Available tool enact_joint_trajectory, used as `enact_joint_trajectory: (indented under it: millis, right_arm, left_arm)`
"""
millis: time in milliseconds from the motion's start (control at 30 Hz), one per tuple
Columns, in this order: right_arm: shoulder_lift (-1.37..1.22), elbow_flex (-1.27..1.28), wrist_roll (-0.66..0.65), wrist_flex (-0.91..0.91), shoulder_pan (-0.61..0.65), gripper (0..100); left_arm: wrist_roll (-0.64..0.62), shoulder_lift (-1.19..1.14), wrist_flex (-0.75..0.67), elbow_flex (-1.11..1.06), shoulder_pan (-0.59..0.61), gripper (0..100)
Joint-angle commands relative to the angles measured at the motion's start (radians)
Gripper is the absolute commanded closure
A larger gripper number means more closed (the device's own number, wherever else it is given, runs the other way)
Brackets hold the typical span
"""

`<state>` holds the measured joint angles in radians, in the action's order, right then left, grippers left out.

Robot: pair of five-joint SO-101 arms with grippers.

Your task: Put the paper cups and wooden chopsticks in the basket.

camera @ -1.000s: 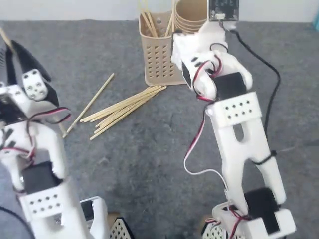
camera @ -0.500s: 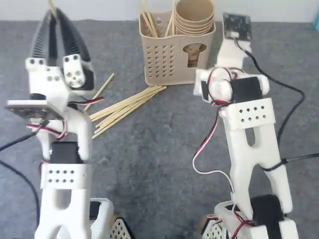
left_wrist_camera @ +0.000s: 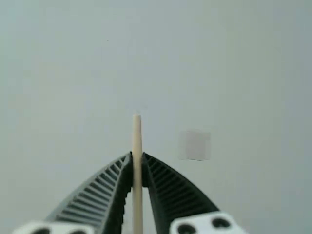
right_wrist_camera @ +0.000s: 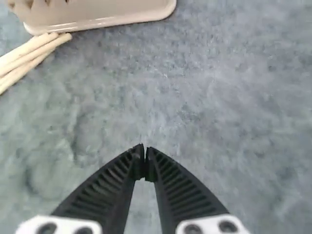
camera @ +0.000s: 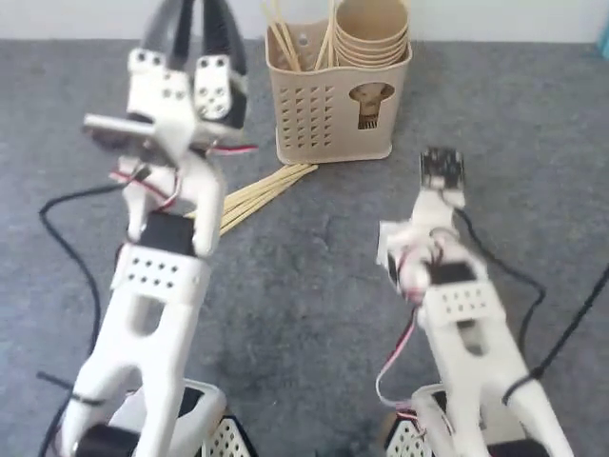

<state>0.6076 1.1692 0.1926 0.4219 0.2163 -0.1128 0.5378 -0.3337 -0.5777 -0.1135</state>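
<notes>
Pinching one pale wooden chopstick [left_wrist_camera: 137, 141] between left fingers [left_wrist_camera: 109, 187], tip poking past them. Raised at far edge of grey carpeted bench [camera: 314, 286], just beside beige perforated plastic basket [camera: 333, 114]. Stacked brown paper cups [camera: 371, 33] inside basket. Loose chopstick bundle [camera: 262, 188] in front of basket, partly under left arm. Right fingers [right_wrist_camera: 114, 187] closed on nothing, low over open carpet, apart from bundle.

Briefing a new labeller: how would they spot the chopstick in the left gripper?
Find the beige basket at the far edge of the grey mat. Beside it the left gripper is raised, shut on one chopstick; the loose chopsticks lie flat.
</notes>
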Motion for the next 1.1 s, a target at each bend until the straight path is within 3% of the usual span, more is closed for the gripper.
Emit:
enact_joint_trajectory:
  millis: [0,133,500,967,1067]
  right_arm:
    - [0.082,0.126,-0.057,-0.275,0.01,98.7]
    - [0.084,0.163,-0.087,-0.314,0.067,98.7]
    - [0.084,0.166,-0.112,-0.315,0.07,98.7]
    - [0.084,0.161,-0.114,-0.315,0.067,98.7]
    - [0.084,0.161,-0.114,-0.315,0.067,98.7]
  left_arm:
    - [-0.003,-0.106,-0.028,0.213,-0.071,99]
    - [-0.003,-0.261,-0.023,0.403,-0.104,99]
    - [-0.005,-0.732,-0.021,0.928,-0.089,99]
    - [-0.011,-1.134,-0.02,1.199,0.002,99]
    - [-0.006,-1.128,0.064,1.207,0.011,99]
